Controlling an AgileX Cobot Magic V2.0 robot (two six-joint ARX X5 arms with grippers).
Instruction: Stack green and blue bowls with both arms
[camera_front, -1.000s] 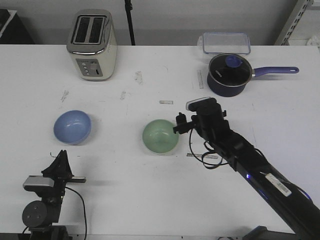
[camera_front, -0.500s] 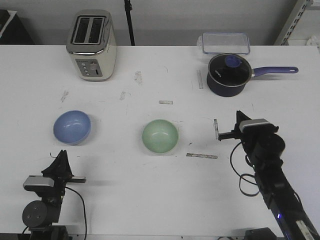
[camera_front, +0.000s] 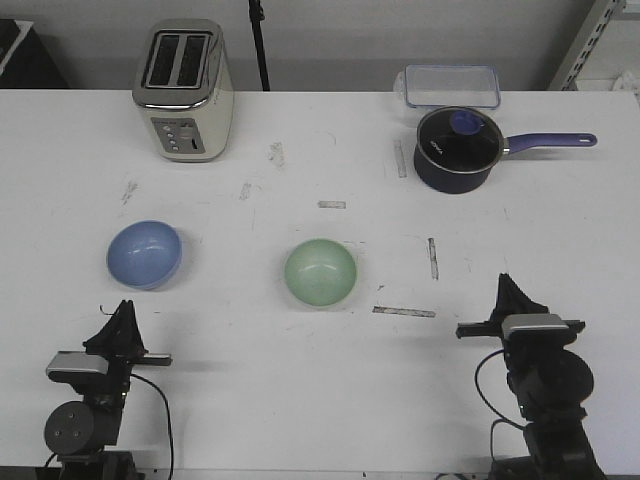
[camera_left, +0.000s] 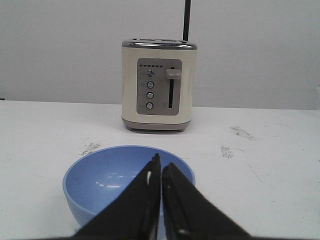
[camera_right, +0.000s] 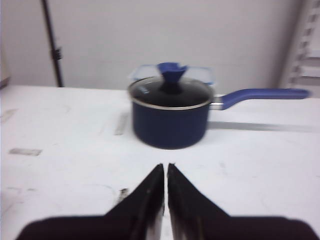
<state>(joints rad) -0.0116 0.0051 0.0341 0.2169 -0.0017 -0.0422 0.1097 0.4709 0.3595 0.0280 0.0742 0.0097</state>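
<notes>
The light blue bowl (camera_front: 145, 253) sits empty on the left of the white table, and it fills the near part of the left wrist view (camera_left: 100, 175). The mint green bowl (camera_front: 320, 272) sits empty at the table's middle, apart from the blue one. My left gripper (camera_front: 124, 306) is shut and empty at the near left edge, just short of the blue bowl; its tips (camera_left: 161, 162) point at the bowl. My right gripper (camera_front: 507, 282) is shut and empty at the near right edge, far right of the green bowl; in the right wrist view (camera_right: 165, 170) it hangs over bare table.
A cream toaster (camera_front: 184, 90) stands at the back left. A dark navy saucepan with a lid and a purple-blue handle (camera_front: 458, 148) stands at the back right, with a clear lidded box (camera_front: 451, 85) behind it. Tape strips (camera_front: 404, 311) mark the table.
My right arm has drawn back from beside the green bowl to the near right edge. The bowls and my left arm have not moved.
</notes>
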